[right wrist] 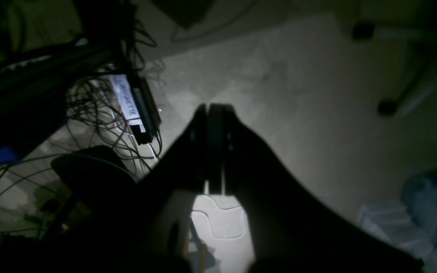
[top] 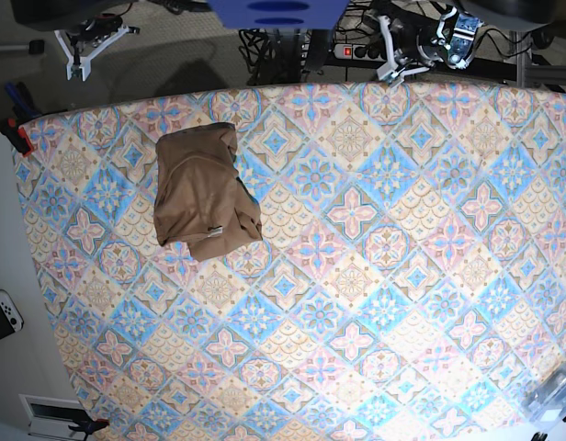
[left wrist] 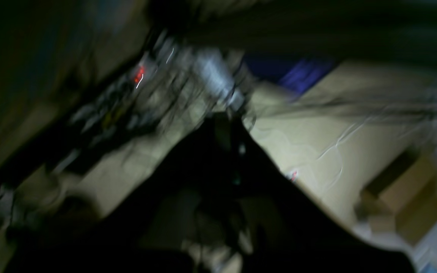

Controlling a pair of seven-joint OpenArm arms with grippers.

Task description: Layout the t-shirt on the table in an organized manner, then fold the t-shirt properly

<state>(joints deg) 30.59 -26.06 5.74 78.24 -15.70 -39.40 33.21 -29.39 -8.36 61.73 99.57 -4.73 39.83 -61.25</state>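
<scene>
The tan-brown t-shirt lies crumpled in a heap on the upper left part of the patterned table. Neither gripper is near it. Both arms sit beyond the table's far edge: the right arm at the top left of the base view, the left arm at the top right. In the right wrist view my right gripper is shut and empty, its fingers pressed together above the floor. The left wrist view is smeared with motion blur; my left gripper shows there only as a dark shape holding no cloth.
Beyond the far edge are cables and a power strip. A red clamp grips the table's left edge. A game controller lies off to the left, and a clear plastic item sits at the bottom right corner. A cardboard box stands on the floor.
</scene>
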